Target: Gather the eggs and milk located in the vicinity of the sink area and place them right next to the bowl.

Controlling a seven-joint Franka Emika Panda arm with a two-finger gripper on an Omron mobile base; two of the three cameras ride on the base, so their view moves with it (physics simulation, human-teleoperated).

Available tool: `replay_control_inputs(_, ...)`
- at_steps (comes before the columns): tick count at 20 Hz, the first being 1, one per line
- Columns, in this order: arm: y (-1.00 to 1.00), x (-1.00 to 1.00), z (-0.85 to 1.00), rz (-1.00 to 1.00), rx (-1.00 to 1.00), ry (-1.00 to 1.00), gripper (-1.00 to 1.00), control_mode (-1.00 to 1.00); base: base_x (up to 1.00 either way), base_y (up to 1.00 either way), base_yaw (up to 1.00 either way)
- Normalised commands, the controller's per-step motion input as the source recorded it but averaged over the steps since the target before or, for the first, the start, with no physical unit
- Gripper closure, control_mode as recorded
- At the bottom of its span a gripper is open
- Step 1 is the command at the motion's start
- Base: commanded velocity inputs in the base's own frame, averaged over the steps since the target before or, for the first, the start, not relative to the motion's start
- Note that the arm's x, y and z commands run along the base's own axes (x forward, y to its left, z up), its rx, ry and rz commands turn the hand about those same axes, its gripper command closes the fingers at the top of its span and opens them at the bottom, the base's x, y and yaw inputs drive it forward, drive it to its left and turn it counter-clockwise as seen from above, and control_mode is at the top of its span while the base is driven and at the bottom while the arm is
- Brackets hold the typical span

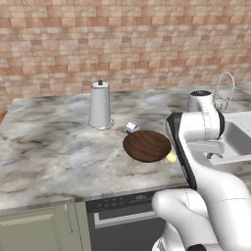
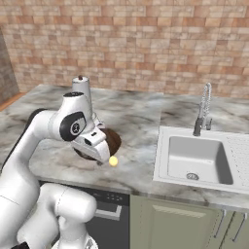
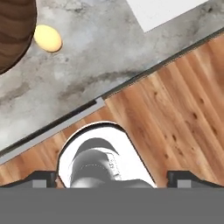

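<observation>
While the jaws stand wide, the egg (image 3: 47,38) lies well ahead.

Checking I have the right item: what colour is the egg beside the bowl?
Orange-yellow; the egg shows best in the hand view.

An orange-yellow egg (image 3: 47,38) lies beside the dark brown grained bowl (image 3: 13,30) on grey-veined marble counter (image 3: 100,57), ahead of the hand.

Both base views look down from behind, sharing the bowl (image 1: 147,145); the hand view looks straight down, close
</observation>
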Motion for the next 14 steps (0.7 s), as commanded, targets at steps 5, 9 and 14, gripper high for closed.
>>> replay_control_inputs(5,0.37,-0.28,0.0,0.06,0.06,-0.18,-1.0,-1.0,0.0,0.0,0.0)
replay_control_inputs(9,0.28,-0.19,0.02,0.1,0.0,-0.11,-1.0,-1.0,0.0,0.0,0.0)
replay_control_inputs(14,0.26,-0.02,0.04,0.05,-0.07,-0.01,-1.0,-1.0,0.0,0.0,0.0)
